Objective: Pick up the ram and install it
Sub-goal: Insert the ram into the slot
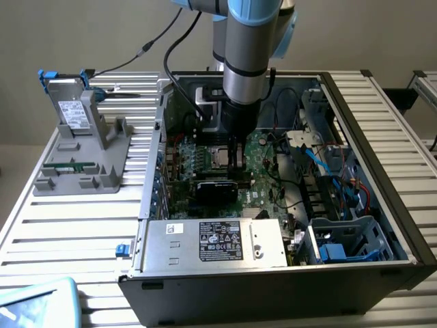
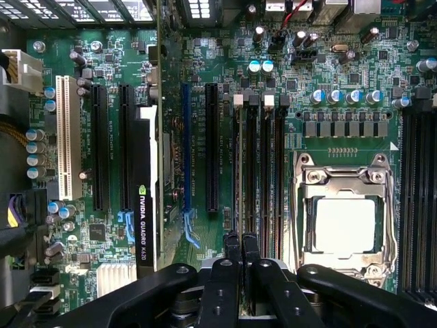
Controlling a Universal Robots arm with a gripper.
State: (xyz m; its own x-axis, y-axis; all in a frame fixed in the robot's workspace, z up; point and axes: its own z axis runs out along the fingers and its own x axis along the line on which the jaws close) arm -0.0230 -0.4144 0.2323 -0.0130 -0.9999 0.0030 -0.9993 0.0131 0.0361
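The ram [image 1: 72,165] is a thin green stick with a pale label. It lies in the low front part of a grey holder [image 1: 82,179] on the exterior view's left, outside the computer case [image 1: 287,273]. My gripper [image 1: 236,162] is far from it, down inside the open case over the motherboard [image 2: 341,82]. It hangs beside the CPU socket [image 2: 345,222] and just above the black memory slots [image 2: 258,171]. Its two black fingers [image 2: 232,249] are pressed together, and I see nothing held between them. My gripper [image 2: 241,240] lines up with the slot farthest from the socket.
A grey boxy drive [image 1: 70,102] with blue tabs stands upright at the back of the holder. Inside the case are a Quadro graphics card [image 2: 145,205], a power supply [image 1: 218,242], loose cables [image 1: 321,154] and a drive cage [image 1: 348,239]. The case walls closely surround the arm.
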